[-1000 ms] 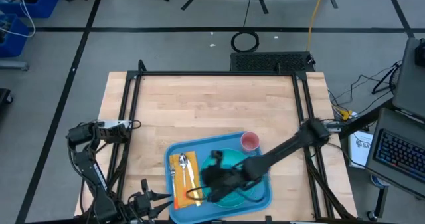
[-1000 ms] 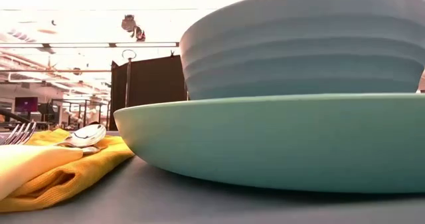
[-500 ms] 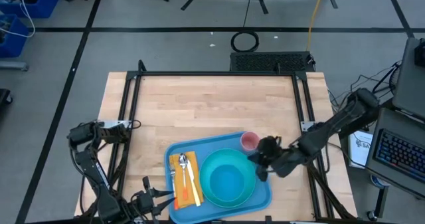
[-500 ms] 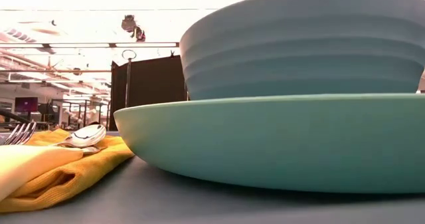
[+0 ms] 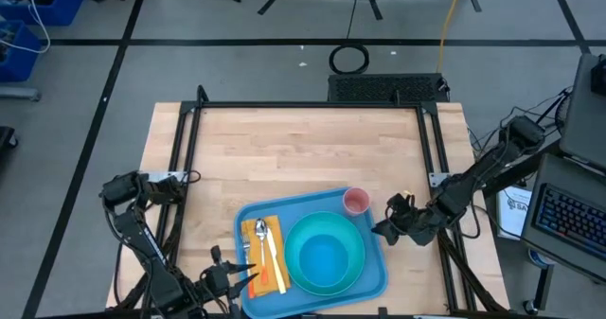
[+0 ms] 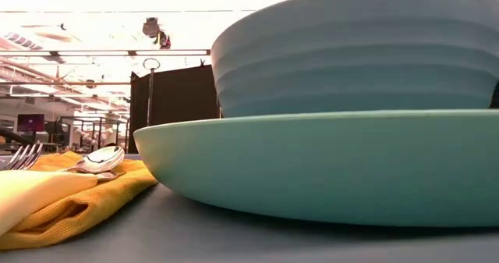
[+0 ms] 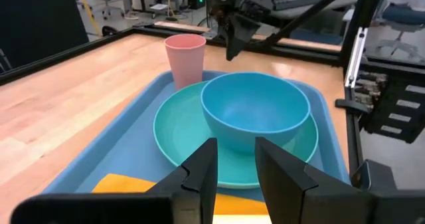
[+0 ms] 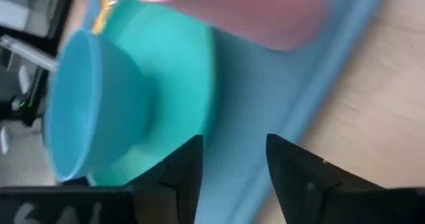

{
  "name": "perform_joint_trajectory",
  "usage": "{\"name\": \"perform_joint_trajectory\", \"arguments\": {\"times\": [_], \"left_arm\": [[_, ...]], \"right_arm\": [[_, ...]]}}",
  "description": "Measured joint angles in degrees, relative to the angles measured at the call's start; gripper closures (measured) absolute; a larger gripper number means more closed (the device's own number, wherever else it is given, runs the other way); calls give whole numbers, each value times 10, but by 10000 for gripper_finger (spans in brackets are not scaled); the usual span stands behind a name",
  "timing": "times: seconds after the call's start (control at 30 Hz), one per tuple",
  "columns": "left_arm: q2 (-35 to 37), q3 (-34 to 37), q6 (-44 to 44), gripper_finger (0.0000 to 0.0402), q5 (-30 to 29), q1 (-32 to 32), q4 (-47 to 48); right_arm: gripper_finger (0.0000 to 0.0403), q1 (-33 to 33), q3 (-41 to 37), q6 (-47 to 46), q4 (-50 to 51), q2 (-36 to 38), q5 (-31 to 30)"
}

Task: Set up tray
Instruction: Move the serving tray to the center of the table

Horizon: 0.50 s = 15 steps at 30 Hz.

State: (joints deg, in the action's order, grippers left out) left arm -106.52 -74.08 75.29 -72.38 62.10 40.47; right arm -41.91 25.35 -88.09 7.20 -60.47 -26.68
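Tray (image 5: 375, 279) sits at near table (image 5: 303, 158) edge, centre-right. On it: teal plate (image 5: 295, 248) under blue bowl (image 5: 325, 258), pink cup (image 5: 356, 201) at far right corner, yellow napkin (image 5: 254, 258) with cutlery on left. Right gripper (image 5: 387, 226) just right of tray, fingers parted, empty. Left gripper (image 5: 248, 272) at tray's near left, parted, empty.

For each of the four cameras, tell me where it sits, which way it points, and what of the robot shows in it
High: overhead, straight down on the table; both arms, left gripper and right gripper flanking the tray.
Low: on the tray, looking level; bowl on plate, no arm visible.
Left wrist: across the tray toward the cup; own fingers, open.
Right wrist: tilted at the tray's edge; own fingers, open.
Both wrist views share bowl, plate, cup.
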Motion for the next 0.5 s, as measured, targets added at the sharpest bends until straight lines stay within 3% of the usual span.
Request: {"name": "perform_joint_trajectory", "arguments": {"times": [0.27, 0.5], "left_arm": [[0, 0, 1, 298, 5, -1, -1], [0, 0, 9, 298, 10, 0, -3]], "right_arm": [[248, -22, -44, -99, 3, -3, 29], [256, -28, -47, -106, -43, -58, 76]]}}
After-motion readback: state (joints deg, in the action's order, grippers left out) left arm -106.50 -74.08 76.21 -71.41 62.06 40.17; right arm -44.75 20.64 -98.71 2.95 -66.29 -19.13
